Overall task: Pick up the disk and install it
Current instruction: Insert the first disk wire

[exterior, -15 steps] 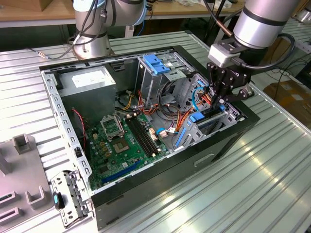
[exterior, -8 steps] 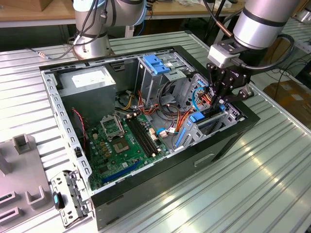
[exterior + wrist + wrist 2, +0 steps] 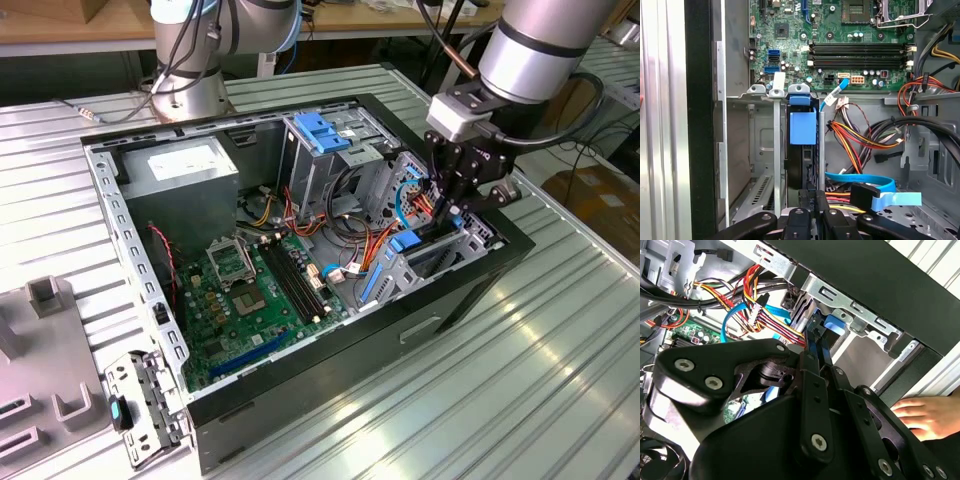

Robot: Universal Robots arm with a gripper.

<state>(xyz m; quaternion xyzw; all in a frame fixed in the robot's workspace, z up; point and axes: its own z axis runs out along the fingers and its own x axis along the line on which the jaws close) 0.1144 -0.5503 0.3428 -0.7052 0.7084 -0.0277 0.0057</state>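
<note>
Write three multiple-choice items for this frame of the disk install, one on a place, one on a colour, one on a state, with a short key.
1. Where is the disk?
A. On the table outside the case
B. Standing on edge in the metal drive bay, at the gripper
C. Lying on the motherboard

2. What colour are the disk's rail and end tab?
A. Red
B. Green
C. Blue

3. What state is the computer case in?
A. Side panel off, inside exposed
B. Closed
C. Upside down

Key: B, in the first wrist view the disk sits upright between the bay's walls just ahead of the gripper. C, its tab shows bright blue there. A, the exterior view looks straight onto the motherboard and cables.
</note>
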